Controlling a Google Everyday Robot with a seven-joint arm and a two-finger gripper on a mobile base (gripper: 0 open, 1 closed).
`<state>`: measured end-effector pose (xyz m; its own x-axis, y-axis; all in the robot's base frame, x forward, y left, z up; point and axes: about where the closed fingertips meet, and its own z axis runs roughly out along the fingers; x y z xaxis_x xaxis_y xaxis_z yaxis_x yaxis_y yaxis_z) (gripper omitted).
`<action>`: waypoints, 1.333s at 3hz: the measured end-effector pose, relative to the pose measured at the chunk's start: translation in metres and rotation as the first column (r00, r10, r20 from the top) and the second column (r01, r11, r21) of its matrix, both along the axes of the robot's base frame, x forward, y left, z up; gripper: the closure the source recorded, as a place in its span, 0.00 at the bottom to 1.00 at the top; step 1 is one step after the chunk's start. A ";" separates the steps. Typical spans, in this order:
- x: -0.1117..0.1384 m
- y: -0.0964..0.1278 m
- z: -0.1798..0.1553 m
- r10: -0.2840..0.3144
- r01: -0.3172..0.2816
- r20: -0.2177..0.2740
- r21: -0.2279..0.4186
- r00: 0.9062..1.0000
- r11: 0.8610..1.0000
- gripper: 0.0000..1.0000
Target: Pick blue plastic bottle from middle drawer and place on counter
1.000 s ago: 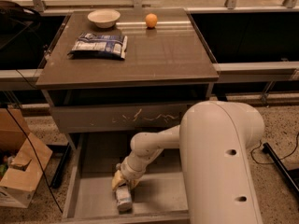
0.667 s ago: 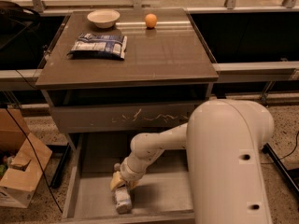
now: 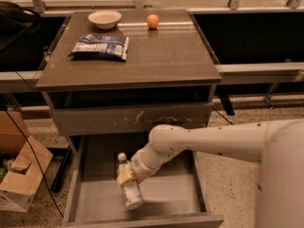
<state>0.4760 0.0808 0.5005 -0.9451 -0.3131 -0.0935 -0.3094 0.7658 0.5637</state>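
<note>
End effector [image 3: 125, 175], low inside the open drawer [image 3: 166, 198], looks clamped on the bottle [image 3: 130, 191] just under its neck, the body hanging tilted beneath it. It is likely light, stiff but slick and crushable; hold the upper body, gently. Clear plastic, pale cap, bluish-white label. Well above and behind sits the table [image 3: 161, 56].
</note>
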 end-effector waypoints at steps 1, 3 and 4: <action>-0.015 -0.033 0.071 0.081 -0.089 0.140 0.047 0.987 0.995 1.00; -0.078 -0.097 0.298 0.197 -0.231 0.475 0.012 0.857 0.973 1.00; -0.043 -0.194 0.368 0.111 -0.098 0.613 -0.056 0.782 0.994 1.00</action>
